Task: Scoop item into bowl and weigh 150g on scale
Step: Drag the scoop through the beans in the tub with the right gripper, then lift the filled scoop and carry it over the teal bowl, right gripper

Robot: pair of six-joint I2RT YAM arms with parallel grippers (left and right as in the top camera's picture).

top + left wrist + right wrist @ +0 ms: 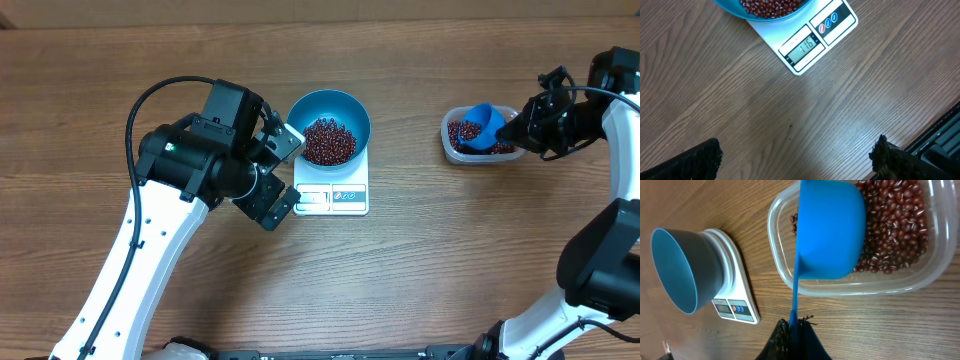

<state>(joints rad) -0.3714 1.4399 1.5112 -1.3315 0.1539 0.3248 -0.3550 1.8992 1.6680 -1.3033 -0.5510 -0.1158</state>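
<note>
Your right claw (pixel 525 125) is clamped on the handle of the blue scoop (pixel 483 127). Its cup sits low over the beans (pixel 890 225) in the clear tub (pixel 452 150) at the right, placed to dig a load. The bowl (pixel 330 100), partly filled, rests on the scale (pixel 350 197) mid-worktop, so each pour registers. Your left claw (pixel 288 175) hangs wide and empty just left of the scale, its camera on the display (pixel 804 47), which seems to read 116: more is likely needed.

Wood-grain table (pixel 400 280), smooth plastic bowl (pixel 345 105) and scoop (pixel 830 230), clear glossy plastic tub (pixel 900 282), smooth white scale (pixel 807 42)
</note>
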